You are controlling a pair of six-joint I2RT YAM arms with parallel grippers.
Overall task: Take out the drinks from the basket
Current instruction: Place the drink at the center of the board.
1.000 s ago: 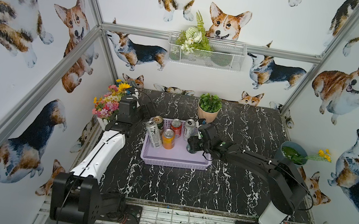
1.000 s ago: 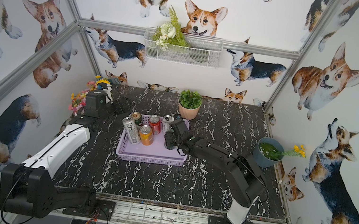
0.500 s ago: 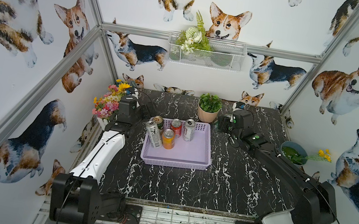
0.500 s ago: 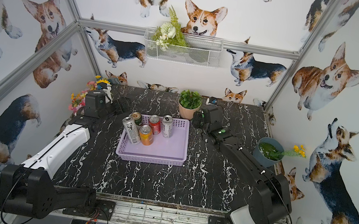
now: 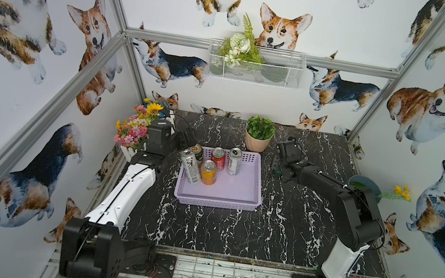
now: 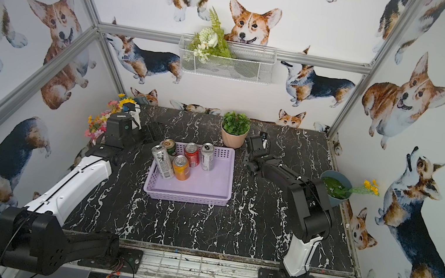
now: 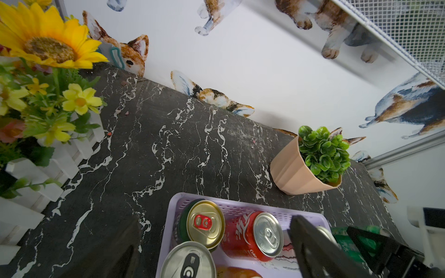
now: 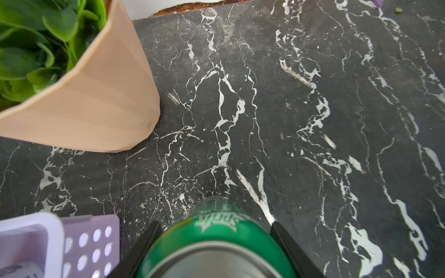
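The right arm stretches forward and low, the right gripper (image 8: 214,229) clamped on the green can (image 8: 216,243) just outside the basket (image 5: 234,203). The left gripper (image 5: 182,141) hangs spread wide by the five cans (image 5: 209,171) inside it

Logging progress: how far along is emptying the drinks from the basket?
Done: no can stands free outside the basket. In hand: the right gripper grips the green can over the table, just outside it. Remaining: red can, orange can, green-and-gold can and two silver cans sit in the basket; the left gripper is open beside them.
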